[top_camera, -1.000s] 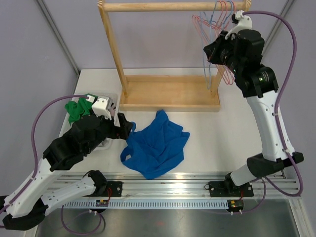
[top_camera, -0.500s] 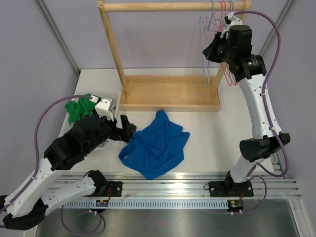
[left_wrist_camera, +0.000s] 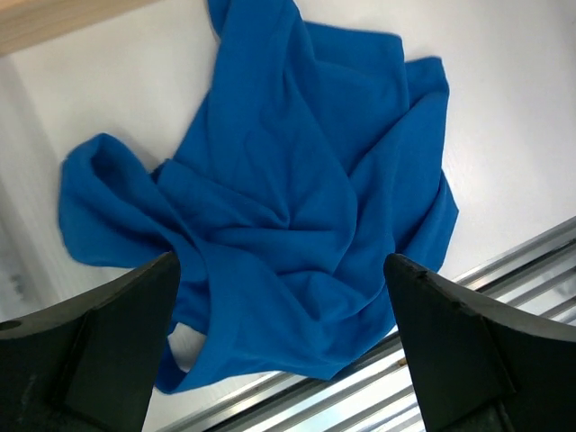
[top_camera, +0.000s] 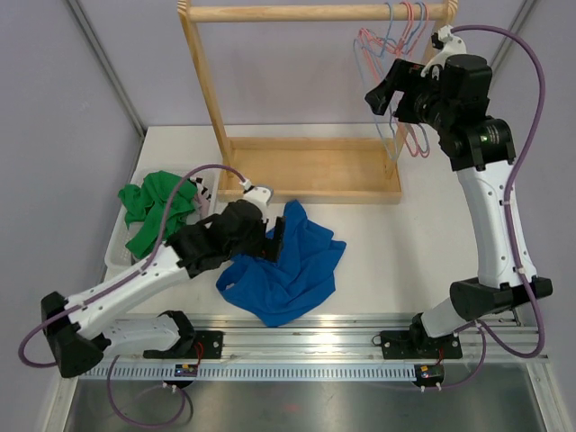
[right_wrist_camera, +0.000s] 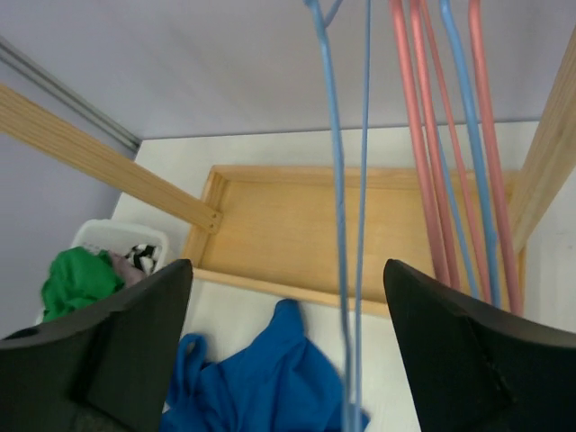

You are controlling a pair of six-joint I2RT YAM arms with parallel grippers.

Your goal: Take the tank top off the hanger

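The blue tank top (top_camera: 290,268) lies crumpled on the white table, off any hanger. My left gripper (top_camera: 273,239) hovers open well above its left part. In the left wrist view the tank top (left_wrist_camera: 297,189) fills the space below the spread fingers of that gripper (left_wrist_camera: 283,346). My right gripper (top_camera: 383,86) is raised at the rack's right end, open, beside the bare wire hangers (top_camera: 402,40). In the right wrist view a blue hanger (right_wrist_camera: 338,216) hangs free between the wide fingers of the gripper (right_wrist_camera: 288,353), untouched, with pink and blue hangers (right_wrist_camera: 450,180) to its right.
The wooden rack's base tray (top_camera: 306,169) stands behind the tank top, its rail (top_camera: 297,12) overhead. A white bin (top_camera: 114,256) holding green clothing (top_camera: 157,211) sits at the left. A metal rail (top_camera: 315,335) runs along the near edge.
My right gripper has opened and drawn slightly back from the hangers. The left arm swung right from the bin until its open gripper was over the tank top.
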